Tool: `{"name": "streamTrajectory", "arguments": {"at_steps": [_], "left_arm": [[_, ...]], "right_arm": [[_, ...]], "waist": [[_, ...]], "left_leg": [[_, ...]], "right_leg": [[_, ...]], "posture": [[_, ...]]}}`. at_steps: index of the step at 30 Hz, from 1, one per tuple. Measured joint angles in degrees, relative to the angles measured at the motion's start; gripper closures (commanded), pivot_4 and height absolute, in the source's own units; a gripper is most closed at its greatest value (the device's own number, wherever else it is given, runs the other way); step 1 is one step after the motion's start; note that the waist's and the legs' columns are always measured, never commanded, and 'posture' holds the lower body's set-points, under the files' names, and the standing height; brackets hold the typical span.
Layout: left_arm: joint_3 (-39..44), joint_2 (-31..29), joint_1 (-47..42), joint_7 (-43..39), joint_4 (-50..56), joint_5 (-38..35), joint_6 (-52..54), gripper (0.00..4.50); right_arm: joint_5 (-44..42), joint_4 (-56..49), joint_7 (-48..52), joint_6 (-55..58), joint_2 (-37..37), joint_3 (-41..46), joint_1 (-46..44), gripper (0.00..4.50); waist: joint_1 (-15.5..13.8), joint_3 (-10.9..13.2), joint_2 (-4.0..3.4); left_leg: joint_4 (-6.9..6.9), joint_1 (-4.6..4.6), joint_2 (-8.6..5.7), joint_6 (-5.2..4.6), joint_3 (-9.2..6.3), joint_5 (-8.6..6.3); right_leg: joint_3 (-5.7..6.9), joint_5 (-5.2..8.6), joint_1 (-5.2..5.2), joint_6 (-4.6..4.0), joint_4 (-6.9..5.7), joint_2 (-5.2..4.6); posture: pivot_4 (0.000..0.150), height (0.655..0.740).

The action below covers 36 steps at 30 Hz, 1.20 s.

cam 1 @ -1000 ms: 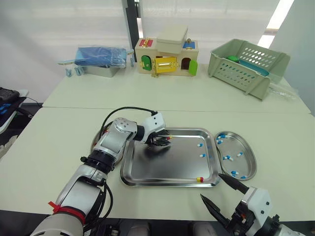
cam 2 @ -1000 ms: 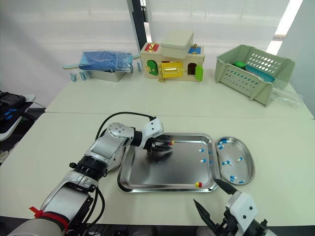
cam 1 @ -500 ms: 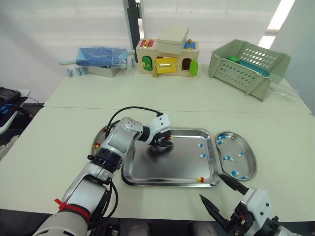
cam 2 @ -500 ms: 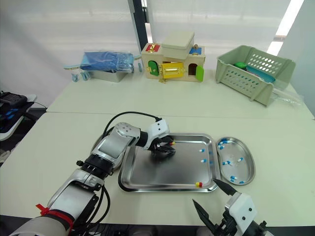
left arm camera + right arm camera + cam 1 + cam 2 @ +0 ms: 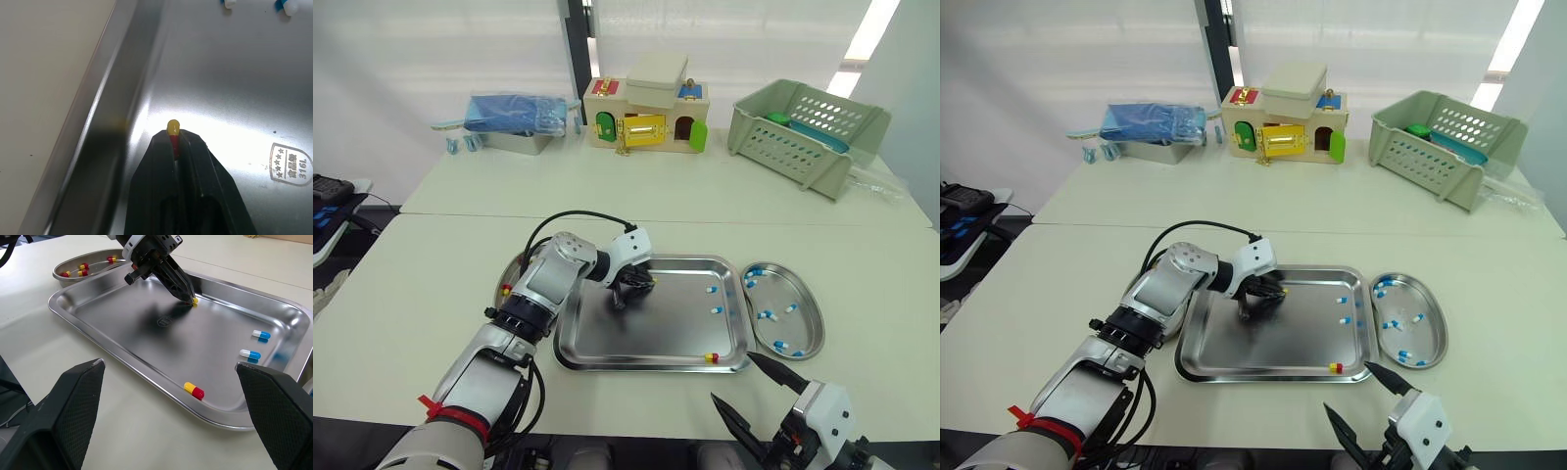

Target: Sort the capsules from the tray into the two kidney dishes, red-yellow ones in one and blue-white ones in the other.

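My left gripper is over the far left part of the steel tray, shut on a red-yellow capsule whose yellow end sticks out past the fingertips, just above the tray floor. Loose in the tray lie two blue-white capsules near its right side and one red-yellow capsule at the near rim. The left kidney dish holds red-yellow capsules. The right kidney dish holds several blue-white ones. My right gripper hangs open near the table's front edge, in front of the tray's near right corner.
At the back of the far table stand a metal box with blue packets, a wooden toy house and a green basket. A seam divides the two tables behind the tray.
My left gripper has shifted a little inside the tray and tilted more steeply downward, and has closed on the capsule. The right gripper has sunk slightly lower in view.
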<state>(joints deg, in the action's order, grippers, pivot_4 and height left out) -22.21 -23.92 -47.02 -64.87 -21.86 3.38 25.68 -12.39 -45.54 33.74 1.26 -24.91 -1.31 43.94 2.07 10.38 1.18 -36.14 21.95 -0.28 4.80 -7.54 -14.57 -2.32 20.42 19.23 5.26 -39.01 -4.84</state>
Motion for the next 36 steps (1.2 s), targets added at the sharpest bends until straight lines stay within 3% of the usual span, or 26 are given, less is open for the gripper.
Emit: {"name": "streamTrajectory", "arguments": {"at_steps": [9, 21, 36], "left_arm": [[3.11, -9.51, 4.71, -4.30, 12.39, -3.69, 8.61, 4.45], [17.21, -25.45, 11.58, 2.94, 23.23, -8.35, 27.79, 4.45], [20.41, -27.83, 19.21, 9.27, 25.99, -13.04, 31.32, 4.45]], "right_arm": [[-3.45, 0.20, 4.41, -0.51, -5.68, 1.96, 0.11, 0.00], [-9.73, 3.59, 15.39, -0.56, -13.06, 3.17, -9.12, 0.00], [-11.49, 12.49, 20.42, -5.04, -11.08, 2.26, -15.35, 0.00]], "waist": [[0.34, 0.01, 0.00], [0.73, 0.01, 0.00], [0.40, 0.02, 0.04]], "left_leg": [[0.00, 0.02, 0.01, 0.00, -0.03, 0.00], [0.00, 0.00, 0.02, -0.01, -0.07, 0.00], [0.00, 0.01, 0.03, 0.00, -0.04, 0.00]], "right_leg": [[0.01, 0.00, 0.01, 0.00, 0.00, 0.00], [0.05, 0.00, -0.02, 0.00, 0.00, 0.00], [0.03, 0.00, 0.00, -0.01, -0.01, 0.00]], "posture": [[0.150, 0.7400], [0.150, 0.7400], [0.150, 0.7400]]}}
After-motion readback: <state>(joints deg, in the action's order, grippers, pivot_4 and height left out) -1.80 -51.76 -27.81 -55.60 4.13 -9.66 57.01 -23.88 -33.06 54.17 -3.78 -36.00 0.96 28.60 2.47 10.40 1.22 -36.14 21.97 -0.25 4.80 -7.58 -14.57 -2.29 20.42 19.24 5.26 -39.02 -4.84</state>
